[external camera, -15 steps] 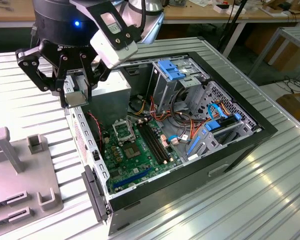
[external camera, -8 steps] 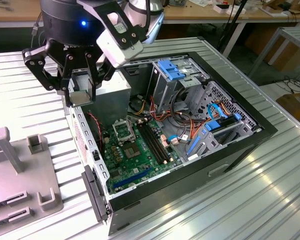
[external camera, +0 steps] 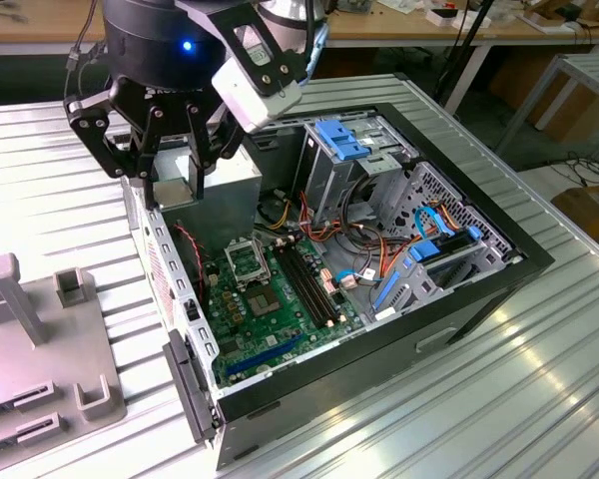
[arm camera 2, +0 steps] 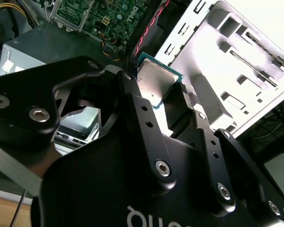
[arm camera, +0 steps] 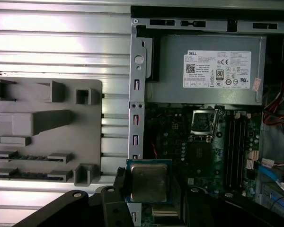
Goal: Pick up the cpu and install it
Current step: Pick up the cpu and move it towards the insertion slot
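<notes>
Gripper (external camera: 178,185) pinches the cpu (arm camera: 149,182) by opposite edges, metal top upward and apparently level, above the case wall (arm camera: 136,94), apart from the socket (arm camera: 203,124) on the motherboard (arm camera: 177,142); a flat hold suits seating.

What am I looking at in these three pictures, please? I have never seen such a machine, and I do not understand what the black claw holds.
This is a robot arm working on an opened desktop computer. The exterior view comes from a camera standing off the arm; both wrist views come from cameras riding on the arm, looking past its black gripper. The computer case lies open on a ribbed metal table, its green motherboard facing up. At the exterior view's left lies a grey holder tray. The gripper is shut on the cpu, a small square chip with a silver top, held near the case's side wall. The silver-framed socket on the motherboard lies apart from it.
</notes>
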Robot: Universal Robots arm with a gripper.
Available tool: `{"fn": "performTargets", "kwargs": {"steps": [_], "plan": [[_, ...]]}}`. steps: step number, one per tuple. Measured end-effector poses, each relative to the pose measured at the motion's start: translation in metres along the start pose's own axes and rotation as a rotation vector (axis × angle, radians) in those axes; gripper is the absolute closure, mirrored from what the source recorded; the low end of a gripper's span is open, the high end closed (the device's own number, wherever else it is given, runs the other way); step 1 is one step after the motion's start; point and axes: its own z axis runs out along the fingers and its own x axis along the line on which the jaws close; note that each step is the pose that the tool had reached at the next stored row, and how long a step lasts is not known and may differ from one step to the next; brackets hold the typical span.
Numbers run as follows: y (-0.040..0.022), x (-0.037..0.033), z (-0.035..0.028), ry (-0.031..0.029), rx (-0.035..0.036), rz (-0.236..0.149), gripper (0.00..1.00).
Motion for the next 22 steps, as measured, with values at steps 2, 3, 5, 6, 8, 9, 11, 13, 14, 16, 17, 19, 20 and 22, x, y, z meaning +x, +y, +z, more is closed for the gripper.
{"fn": "performTargets", "kwargs": {"steps": [2, 3, 5, 6, 8, 9, 11, 13, 14, 16, 17, 19, 20, 22], "plan": [[-0.0001, -0.0029, -0.0001, 0.0001, 0.0004, 0.000, 0.53], [-0.0001, -0.0038, -0.0001, 0.0001, 0.0004, 0.000, 0.53], [-0.0002, -0.0056, -0.0001, 0.0001, 0.0005, 0.000, 0.53], [-0.0004, -0.0062, -0.0001, 0.0001, 0.0006, 0.000, 0.53], [-0.0007, -0.0074, 0.0000, 0.0001, 0.0005, 0.000, 0.53], [-0.0007, -0.0082, 0.0001, 0.0000, 0.0004, 0.000, 0.53], [-0.0009, -0.0119, 0.0001, 0.0001, 0.0006, 0.000, 0.53], [-0.0010, -0.0164, 0.0001, 0.0000, 0.0007, 0.000, 0.53], [-0.0011, -0.0184, 0.0002, 0.0001, 0.0007, 0.000, 0.53], [-0.0012, -0.0235, 0.0003, 0.0000, 0.0007, 0.000, 0.53], [-0.0013, -0.0253, 0.0003, 0.0000, 0.0007, 0.000, 0.53], [-0.0014, -0.0292, 0.0004, 0.0000, 0.0007, 0.000, 0.53], [-0.0015, -0.0315, 0.0004, 0.0001, 0.0008, 0.000, 0.53], [-0.0016, -0.0348, 0.0005, 0.0001, 0.0007, 0.000, 0.53]]}}
